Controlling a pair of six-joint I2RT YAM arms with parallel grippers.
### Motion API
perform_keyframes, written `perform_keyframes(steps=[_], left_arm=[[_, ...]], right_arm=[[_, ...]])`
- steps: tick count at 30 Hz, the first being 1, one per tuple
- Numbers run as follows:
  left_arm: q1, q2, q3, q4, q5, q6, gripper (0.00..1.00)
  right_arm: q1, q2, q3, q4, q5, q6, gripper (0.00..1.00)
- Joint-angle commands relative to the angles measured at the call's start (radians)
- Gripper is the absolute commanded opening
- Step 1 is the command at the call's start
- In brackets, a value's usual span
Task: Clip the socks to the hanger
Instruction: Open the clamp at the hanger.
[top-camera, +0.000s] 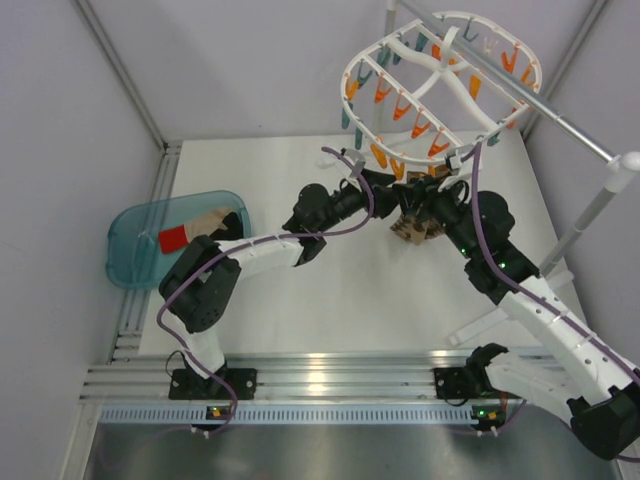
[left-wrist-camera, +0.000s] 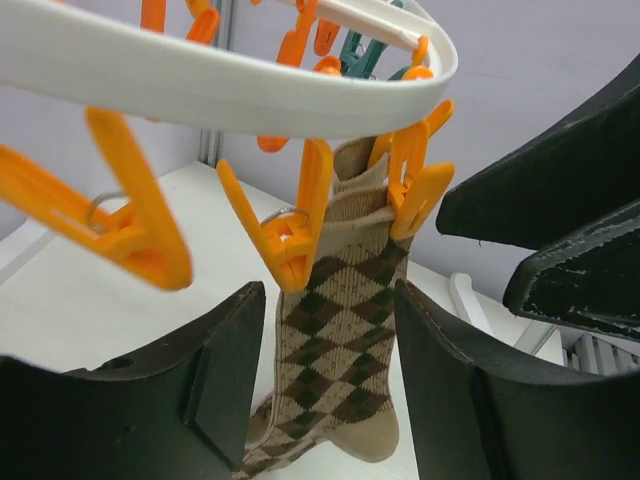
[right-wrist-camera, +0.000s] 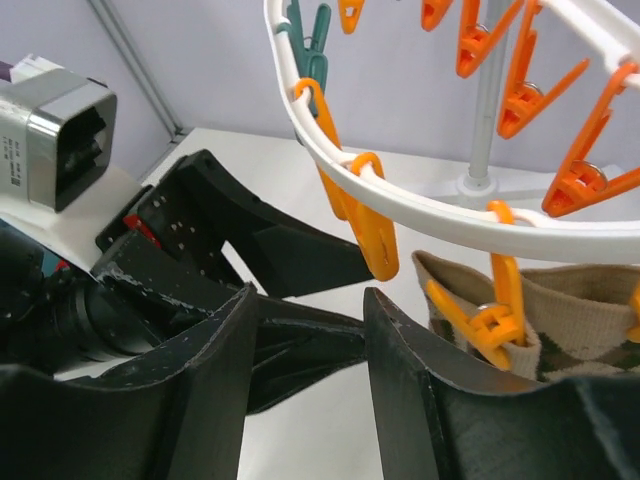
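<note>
Well, I see the socks (top-camera: 195, 230) lying in a teal bin (top-camera: 125, 250) at the bench's (top-camera: 300, 320) left edge, red end outermost, with neither arm touching them. The hanger (left-wrist-camera: 230, 90) is well apart from them, hung on the grey rail (top-camera: 560, 110) over the far right corner. An argyle sock (left-wrist-camera: 340, 340) dangles from its near rim, pinched by orange pegs (left-wrist-camera: 290, 240). Both my arms meet there. The left gripper (left-wrist-camera: 328, 290) stands apart with the argyle sock beyond its fingertips; the right gripper (right-wrist-camera: 310, 300) stands apart around nothing, just under the rim.
</note>
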Motion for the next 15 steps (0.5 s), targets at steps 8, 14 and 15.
perform_keyframes(steps=[8,14,15], left_arm=[[-0.004,-0.119,-0.092,-0.029,-0.014,0.026,0.64],[-0.001,-0.16,-0.127,-0.069,-0.01,0.04,0.65],[0.001,-0.16,-0.129,-0.072,-0.01,0.04,0.65]], right_arm=[[0.152,0.085,-0.003,0.184,0.41,-0.049,0.47],[0.157,0.106,-0.021,0.225,0.501,-0.047,0.45],[0.157,0.108,-0.027,0.234,0.508,-0.053,0.45]])
